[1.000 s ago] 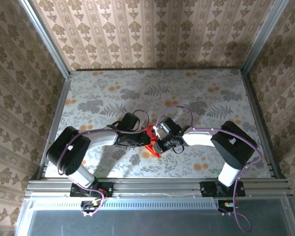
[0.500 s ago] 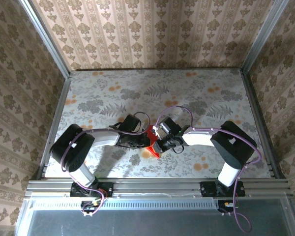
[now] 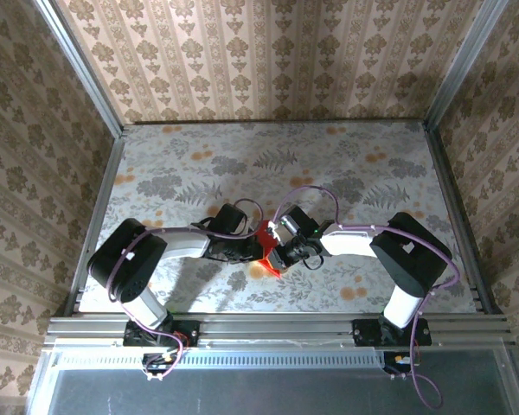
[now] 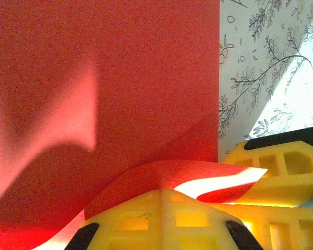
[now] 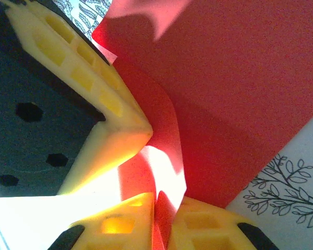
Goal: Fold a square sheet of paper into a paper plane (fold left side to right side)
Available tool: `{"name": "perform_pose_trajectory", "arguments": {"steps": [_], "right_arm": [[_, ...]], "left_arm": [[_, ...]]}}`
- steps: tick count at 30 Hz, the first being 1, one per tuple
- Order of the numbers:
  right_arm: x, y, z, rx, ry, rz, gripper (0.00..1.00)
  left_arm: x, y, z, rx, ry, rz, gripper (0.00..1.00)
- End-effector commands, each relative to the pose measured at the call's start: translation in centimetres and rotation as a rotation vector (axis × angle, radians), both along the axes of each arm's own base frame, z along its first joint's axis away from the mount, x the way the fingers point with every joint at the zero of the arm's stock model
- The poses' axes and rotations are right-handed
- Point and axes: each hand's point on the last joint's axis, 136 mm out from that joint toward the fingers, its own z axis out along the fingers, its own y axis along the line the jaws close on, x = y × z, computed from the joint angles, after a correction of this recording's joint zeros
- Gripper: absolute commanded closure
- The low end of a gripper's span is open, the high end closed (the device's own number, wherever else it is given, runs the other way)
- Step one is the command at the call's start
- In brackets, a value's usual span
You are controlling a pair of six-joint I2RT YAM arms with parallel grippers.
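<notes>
The floral-patterned desk (image 3: 199, 164) takes up the floor of the booth, with striped wallpaper on the walls around it. Both arms reach in from the near edge and meet just near of the desk's middle: the left arm (image 3: 160, 249) lies low and stretched towards the right, and the right arm (image 3: 363, 235) bends in from the other side. Between their tips sits the square sheet of paper (image 3: 265, 238), bright red, lying mostly flat on the desk with its near edge lifted and curled up into a soft bend. The right end effector (image 5: 159, 200) is part open at that raised edge, a strip of red standing upright between its yellow fingers (image 5: 208, 224). The left end effector (image 4: 161, 194) is closed, its two fingers meeting tip to tip right against the curl; I cannot tell whether any paper is caught between them. The two end effectors sit just beside each other at the fold
</notes>
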Motion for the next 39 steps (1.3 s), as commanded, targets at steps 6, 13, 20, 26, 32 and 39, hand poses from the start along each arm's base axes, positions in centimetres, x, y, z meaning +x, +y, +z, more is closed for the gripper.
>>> {"name": "perform_pose_trajectory", "arguments": {"steps": [6,13,20,26,32,39], "right_arm": [[-0.1,-1.5,0.1,-0.061,0.039,-0.041,0.78],[0.1,-3.2,2.0,-0.035,0.026,-0.098,0.67],[-0.8,-3.1,4.2,0.065,0.044,-0.113,0.69],[-1.9,-0.2,5.2,0.246,0.145,-0.090,0.88],[-2.7,0.6,3.8,0.256,0.211,-0.078,0.91],[-3.5,0.2,1.5,0.234,0.268,-0.098,0.92]], "left_arm": [[-0.9,1.6,-3.0,0.090,0.042,0.016,1.00],[-0.9,1.7,-3.2,0.096,0.046,0.020,1.00],[-1.0,1.6,-3.1,0.094,0.048,0.019,1.00],[-0.9,1.6,-3.1,0.094,0.043,0.020,1.00],[-0.8,1.6,-3.0,0.095,0.044,0.020,1.00],[-0.8,1.6,-3.0,0.094,0.044,0.019,1.00]]}}
